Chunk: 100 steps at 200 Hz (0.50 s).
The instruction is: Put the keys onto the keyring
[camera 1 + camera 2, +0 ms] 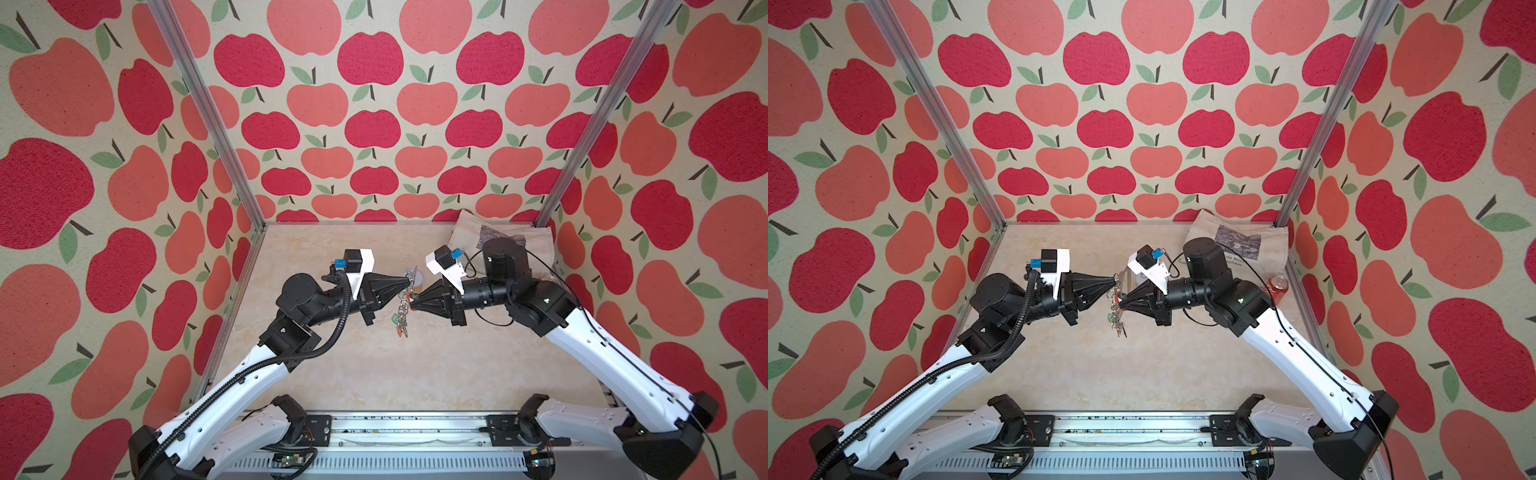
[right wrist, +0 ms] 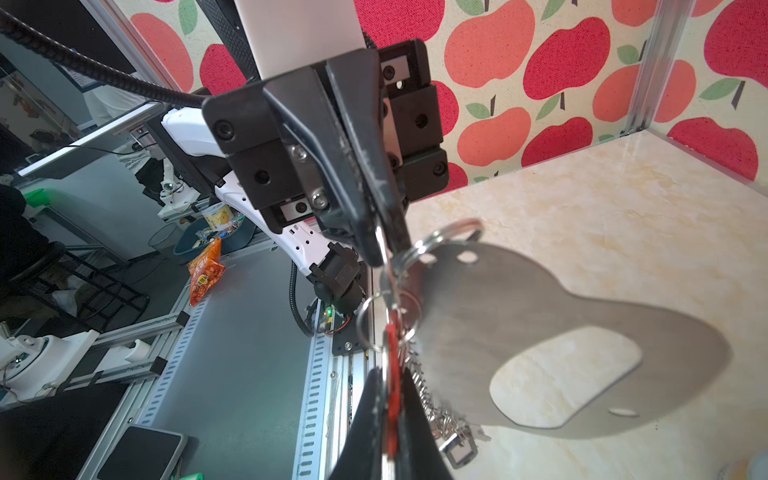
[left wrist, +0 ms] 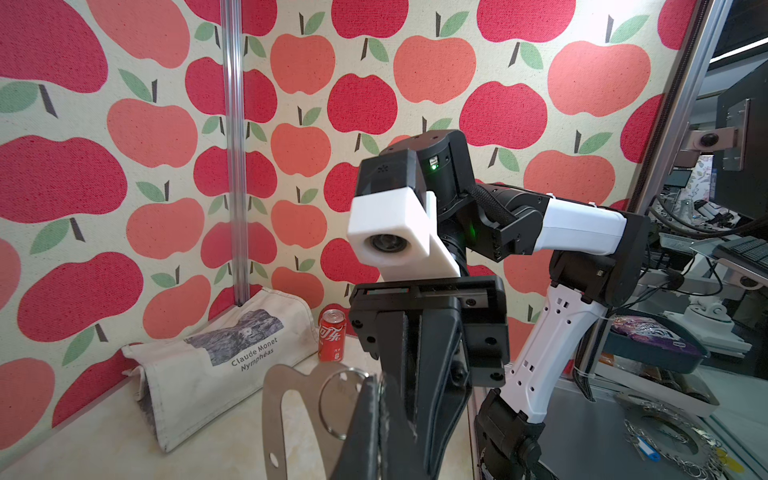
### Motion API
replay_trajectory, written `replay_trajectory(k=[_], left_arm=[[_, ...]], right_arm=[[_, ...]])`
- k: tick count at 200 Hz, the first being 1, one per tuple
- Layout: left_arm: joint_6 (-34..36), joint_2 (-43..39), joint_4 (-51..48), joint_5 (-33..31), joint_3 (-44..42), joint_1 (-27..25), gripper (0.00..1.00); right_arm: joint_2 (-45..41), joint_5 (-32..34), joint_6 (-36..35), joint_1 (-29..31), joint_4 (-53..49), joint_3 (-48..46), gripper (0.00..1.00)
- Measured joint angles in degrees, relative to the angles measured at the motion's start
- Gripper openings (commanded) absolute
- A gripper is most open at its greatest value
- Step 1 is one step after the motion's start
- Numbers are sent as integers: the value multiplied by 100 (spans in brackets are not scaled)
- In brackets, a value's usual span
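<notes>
The left pincer [image 1: 405, 283] is clamped on the edge of the keyring [image 2: 498, 316], holding it clear of the tabletop [image 1: 374, 374] at mid-scene, while the right pincer [image 1: 412, 301] grips a red-tagged key [image 2: 391, 374] at one split ring [image 2: 362, 320]; threading seems in hand, and next the key's eye must be worked round that ring's coil.

A cloth bag [image 3: 232, 357] carries two lines of dark grey print under its grey picture: "Claude Monet" and, below it, "Nymphéas". In a top view the bag [image 1: 1237, 245] lies toward 1 o'clock on the surface [image 1: 1142, 374], and there only the fragments "de Mon" and "phéas" can be read past the arm. A red can [image 3: 332, 336] bears white Chinese Coca-Cola lettering down its side, and its smaller print is too fine to read. It stands at about 4 o'clock of the bag [image 1: 1278, 286].
</notes>
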State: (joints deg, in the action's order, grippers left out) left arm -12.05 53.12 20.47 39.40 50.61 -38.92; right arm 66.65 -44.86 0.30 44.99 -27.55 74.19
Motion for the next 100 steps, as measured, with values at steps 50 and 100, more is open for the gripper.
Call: replay_trajectory(k=[50, 100], left_arm=[[98, -22, -96, 7, 0, -57, 0], [256, -22, -205, -11, 0, -151, 0]], right_arm=[[-96, 275, -332, -11, -662, 297, 8], [-105, 352, -496, -120, -1185, 601, 16]])
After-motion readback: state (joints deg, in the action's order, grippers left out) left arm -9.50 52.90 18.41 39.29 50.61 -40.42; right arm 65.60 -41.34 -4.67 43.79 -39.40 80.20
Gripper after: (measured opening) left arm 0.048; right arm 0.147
